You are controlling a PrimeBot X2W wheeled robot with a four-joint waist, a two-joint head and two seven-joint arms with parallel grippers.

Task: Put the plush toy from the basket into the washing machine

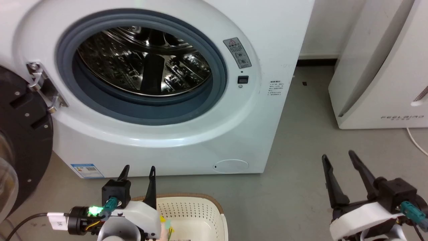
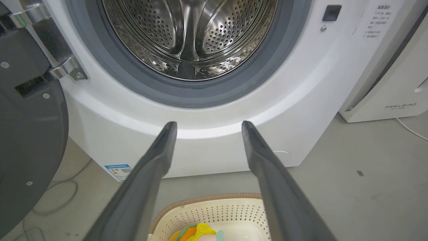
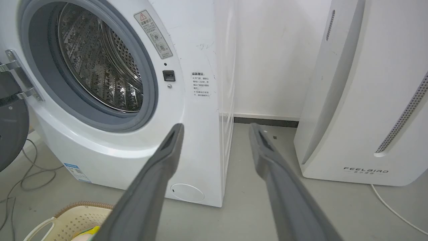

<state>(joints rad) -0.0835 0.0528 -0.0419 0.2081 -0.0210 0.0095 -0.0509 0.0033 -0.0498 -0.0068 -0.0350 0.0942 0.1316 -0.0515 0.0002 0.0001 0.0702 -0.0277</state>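
One plush toy (image 2: 197, 231) (axis unclear), in basket (image 2: 214, 211)

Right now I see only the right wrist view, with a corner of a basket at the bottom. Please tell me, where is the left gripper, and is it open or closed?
Observer: The left gripper is open. It hovers over the left side of the basket, with nothing between its fingers, which point toward the washing machine.
Operator: Thank you. Is the plush toy inside the basket, or already taken out?
Observer: The plush toy lies inside the basket, under the left gripper. The left wrist view shows its yellow and orange parts between the two fingers.
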